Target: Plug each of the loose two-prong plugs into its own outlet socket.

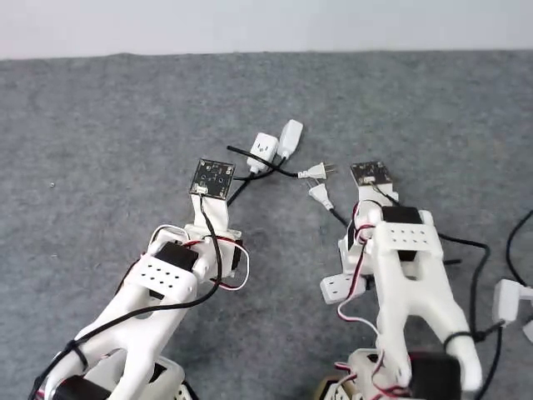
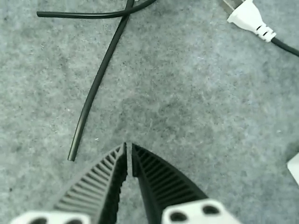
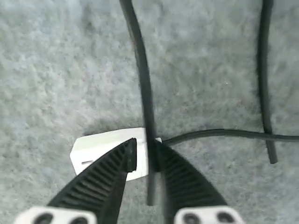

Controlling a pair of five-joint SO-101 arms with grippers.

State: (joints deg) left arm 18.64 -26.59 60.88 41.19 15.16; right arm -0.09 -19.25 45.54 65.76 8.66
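Two white outlet sockets (image 1: pixel 265 152) (image 1: pixel 290 137) lie side by side at the table's middle back on black cords. Two white two-prong plugs (image 1: pixel 314 172) (image 1: pixel 321 196) lie loose just right of them, unplugged. One plug (image 2: pixel 247 16) shows ahead of my left gripper (image 2: pixel 128 147), which is shut and empty above bare carpet, beside a black cord's free end (image 2: pixel 72 156). My right gripper (image 3: pixel 147 154) is slightly open around a black cable (image 3: pixel 140 70) that passes between its fingertips. A white plastic piece (image 3: pixel 100 151) lies on the carpet right under those fingertips.
The table is covered in grey carpet (image 1: pixel 100 150). Black cords cross between the sockets and plugs, and more run past the right arm (image 1: pixel 408 275). Another white socket (image 1: pixel 508 300) lies at the right edge. The left arm (image 1: pixel 158 292) sits at the front left.
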